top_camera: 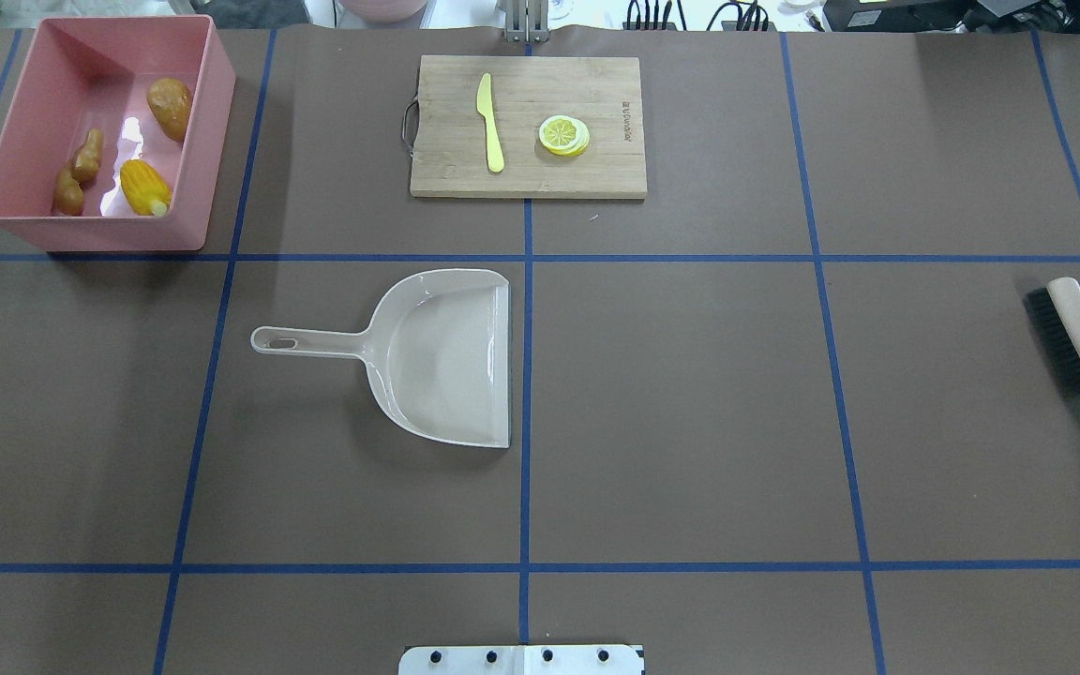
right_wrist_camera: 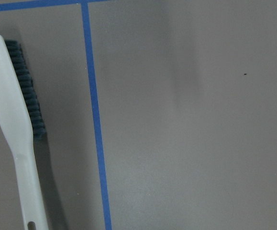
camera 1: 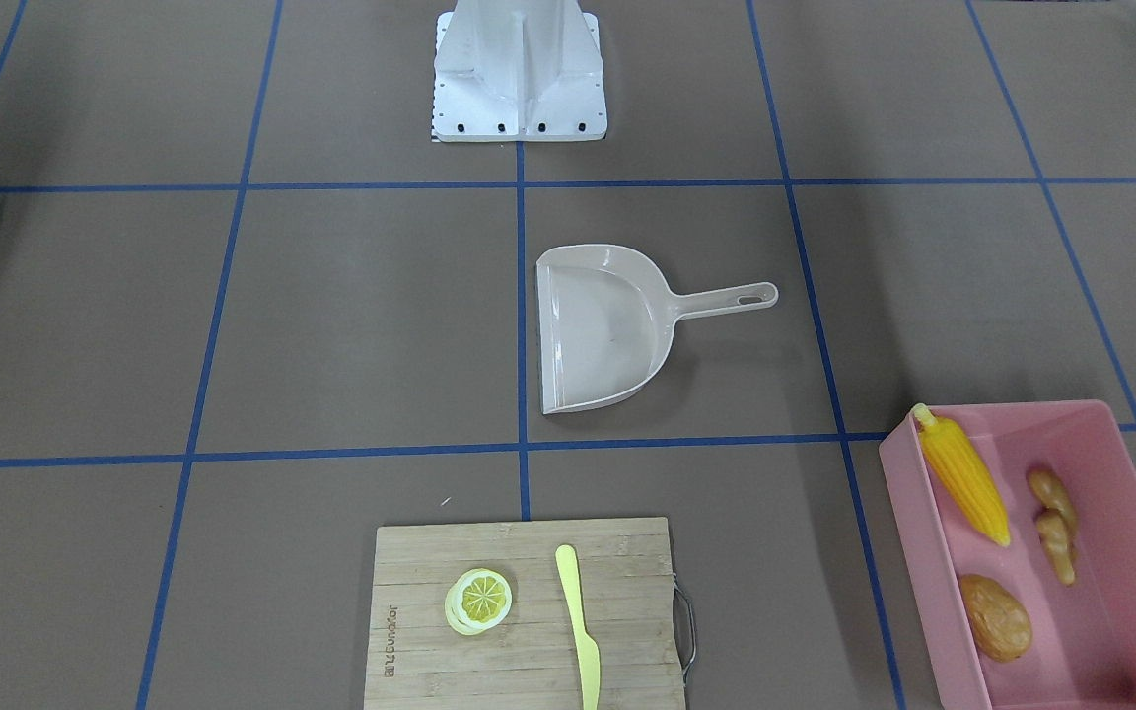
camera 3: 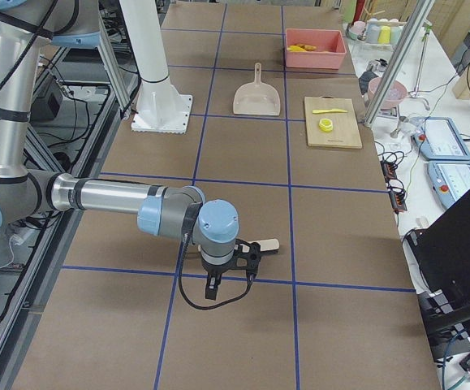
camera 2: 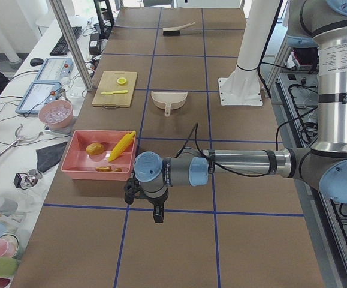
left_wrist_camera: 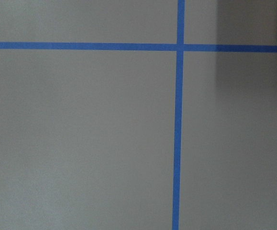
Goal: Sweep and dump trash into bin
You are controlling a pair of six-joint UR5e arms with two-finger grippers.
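Note:
The pink bin (top_camera: 90, 234) stands at the far left of the overhead view and at the lower right of the front view (camera 1: 928, 552). In it lie the yellow corn cob (camera 1: 962, 478), the brown potato (camera 1: 995, 616) and the tan ginger root (camera 1: 1054, 523). My left gripper (camera 2: 144, 205) shows only in the left side view, hanging over bare table just in front of the bin; I cannot tell whether it is open. My right gripper (camera 3: 230, 276) shows only in the right side view, over the brush (camera 3: 263, 245); I cannot tell its state either.
The beige dustpan (top_camera: 446, 356) lies empty near the table's middle, handle toward the bin. The brush (top_camera: 1079, 337) lies at the right edge. A wooden cutting board (top_camera: 596, 169) at the far side bears a lemon slice (top_camera: 563, 134) and a yellow knife (top_camera: 490, 131).

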